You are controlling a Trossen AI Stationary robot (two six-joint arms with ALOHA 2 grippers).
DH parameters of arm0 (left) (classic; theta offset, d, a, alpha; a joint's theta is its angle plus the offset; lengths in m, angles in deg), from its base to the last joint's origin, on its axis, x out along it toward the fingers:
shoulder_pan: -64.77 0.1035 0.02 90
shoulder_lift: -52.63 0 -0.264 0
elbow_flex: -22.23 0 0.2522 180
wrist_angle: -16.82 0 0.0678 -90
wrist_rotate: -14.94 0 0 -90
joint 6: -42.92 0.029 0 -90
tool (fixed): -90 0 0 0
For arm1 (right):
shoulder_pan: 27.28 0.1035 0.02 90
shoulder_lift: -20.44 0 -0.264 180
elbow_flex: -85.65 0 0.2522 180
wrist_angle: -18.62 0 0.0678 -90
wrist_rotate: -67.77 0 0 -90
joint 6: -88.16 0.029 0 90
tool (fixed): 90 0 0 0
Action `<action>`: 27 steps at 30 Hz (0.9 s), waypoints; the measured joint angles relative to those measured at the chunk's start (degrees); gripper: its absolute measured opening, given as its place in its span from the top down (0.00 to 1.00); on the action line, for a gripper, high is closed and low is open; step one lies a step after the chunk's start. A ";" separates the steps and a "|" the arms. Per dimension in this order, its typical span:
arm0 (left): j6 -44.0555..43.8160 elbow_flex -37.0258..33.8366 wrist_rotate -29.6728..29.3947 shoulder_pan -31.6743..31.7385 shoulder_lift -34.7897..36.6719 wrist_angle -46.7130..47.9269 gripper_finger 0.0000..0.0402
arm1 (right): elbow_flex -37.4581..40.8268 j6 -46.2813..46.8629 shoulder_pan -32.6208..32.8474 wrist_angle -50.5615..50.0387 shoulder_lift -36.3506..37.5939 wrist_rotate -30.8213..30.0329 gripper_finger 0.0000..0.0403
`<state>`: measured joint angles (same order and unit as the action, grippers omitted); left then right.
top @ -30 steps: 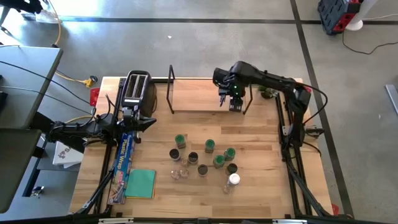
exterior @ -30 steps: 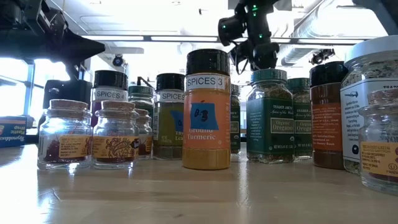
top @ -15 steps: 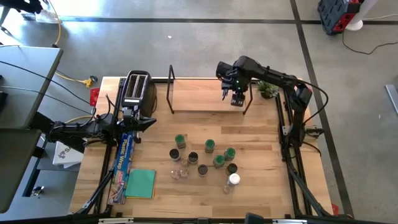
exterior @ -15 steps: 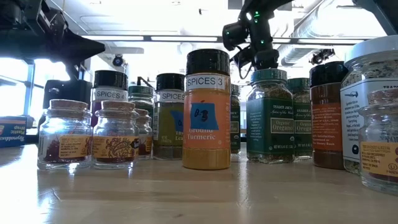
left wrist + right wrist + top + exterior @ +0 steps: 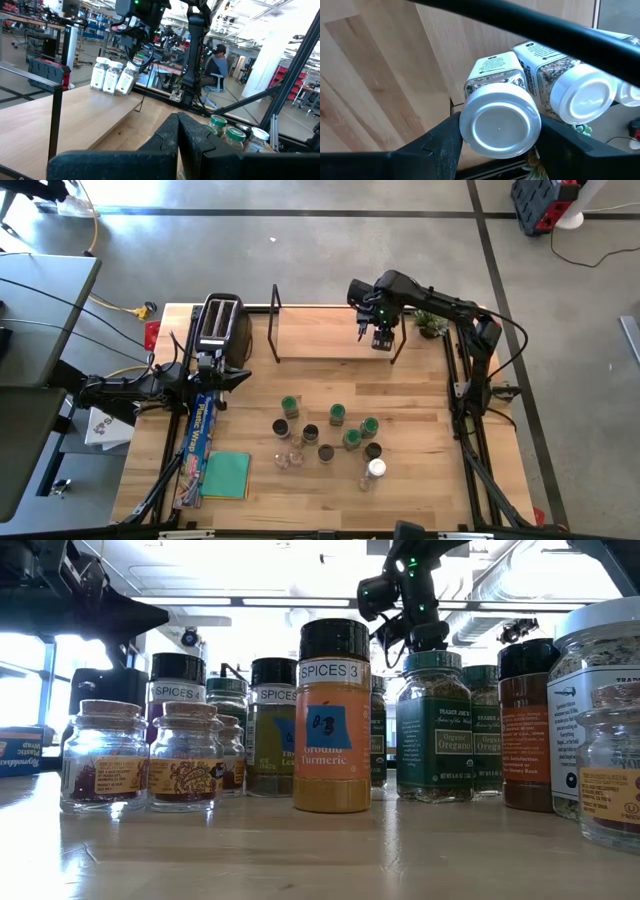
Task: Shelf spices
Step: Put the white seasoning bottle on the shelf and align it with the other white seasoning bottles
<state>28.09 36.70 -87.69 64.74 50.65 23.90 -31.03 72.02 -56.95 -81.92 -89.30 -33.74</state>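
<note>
The right gripper (image 5: 495, 145) is hanging spread around a white-lidded jar (image 5: 500, 125) on the shelf (image 5: 320, 338). It's tilting in the left wrist view, so backing out crooked could tip it into its neighbour (image 5: 582, 97).

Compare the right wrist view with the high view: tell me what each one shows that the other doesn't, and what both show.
Only the right wrist view shows the white-lidded jars close up, one sitting between the right gripper's open fingers, another beside it.

Only the high view shows the whole table: the toaster, the cluster of jars still on the table, the green cloth, and the left gripper waiting shut near the toaster.

Both show the wooden shelf with the right gripper at its right end.
</note>
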 joint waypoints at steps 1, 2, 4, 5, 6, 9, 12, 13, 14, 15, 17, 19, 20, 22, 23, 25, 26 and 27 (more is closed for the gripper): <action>-0.02 0.00 0.00 0.00 0.00 -0.02 1.00 | 0.00 0.00 0.02 -0.01 0.00 0.00 0.45; 0.00 0.00 0.00 0.00 0.00 0.00 1.00 | 0.00 0.00 0.00 -0.01 0.00 0.00 0.45; 0.00 0.00 0.00 0.00 0.00 0.00 1.00 | 0.00 0.00 0.02 -0.01 0.00 0.00 0.44; 0.00 0.00 0.00 0.00 0.00 0.00 1.00 | 0.00 0.00 0.02 -0.01 0.00 0.00 0.44; 0.00 0.00 0.00 0.00 0.00 -0.01 1.00 | 0.00 0.00 0.01 -0.01 0.00 -0.02 0.43; 0.00 0.00 0.00 0.00 0.00 0.00 1.00 | 0.00 0.00 0.02 -0.05 0.07 -0.09 0.41; 0.00 0.00 0.00 0.00 0.00 0.00 1.00 | 0.00 0.01 0.00 -0.08 0.07 -0.07 0.38; 0.00 0.00 0.00 0.00 0.00 -0.02 1.00 | 0.00 0.05 0.00 -0.15 0.07 -0.08 0.38; 0.00 0.00 0.00 0.00 0.00 -0.01 1.00 | 0.00 0.31 0.00 -0.16 0.07 -0.09 0.38; -0.01 0.00 0.00 0.00 0.00 -0.01 1.00 | 0.00 0.78 0.00 -0.10 0.07 -0.32 0.37; 0.00 0.00 0.00 0.00 0.00 -0.01 1.00 | 0.00 0.98 0.00 -0.03 0.07 -1.05 0.37; 0.00 0.00 0.00 0.00 0.00 -0.01 1.00 | -0.13 1.63 0.00 -0.29 0.22 -1.70 0.37; 0.00 0.00 0.00 0.00 0.00 0.00 1.00 | -0.59 2.45 0.00 -0.54 0.24 -1.77 0.37; 0.00 0.00 0.00 0.00 0.00 0.00 1.00 | -2.17 4.43 0.00 -1.16 0.26 -1.86 0.37; -0.01 0.00 0.00 0.00 0.00 0.00 1.00 | -3.00 5.37 0.00 -1.37 0.32 -1.99 0.37; 0.00 0.00 0.00 0.00 0.00 0.00 1.00 | -4.85 7.16 0.00 -1.69 0.33 -2.39 0.37; 0.00 0.00 0.00 0.00 0.00 0.02 1.00 | -5.84 7.66 0.00 -1.85 0.33 -2.67 0.37; 0.00 0.00 0.00 0.00 0.00 0.00 1.00 | -6.89 8.37 0.00 -2.25 0.34 -2.91 0.37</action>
<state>28.09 36.70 -87.69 64.74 50.65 23.90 -37.92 80.38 -56.95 -84.17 -88.96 -36.65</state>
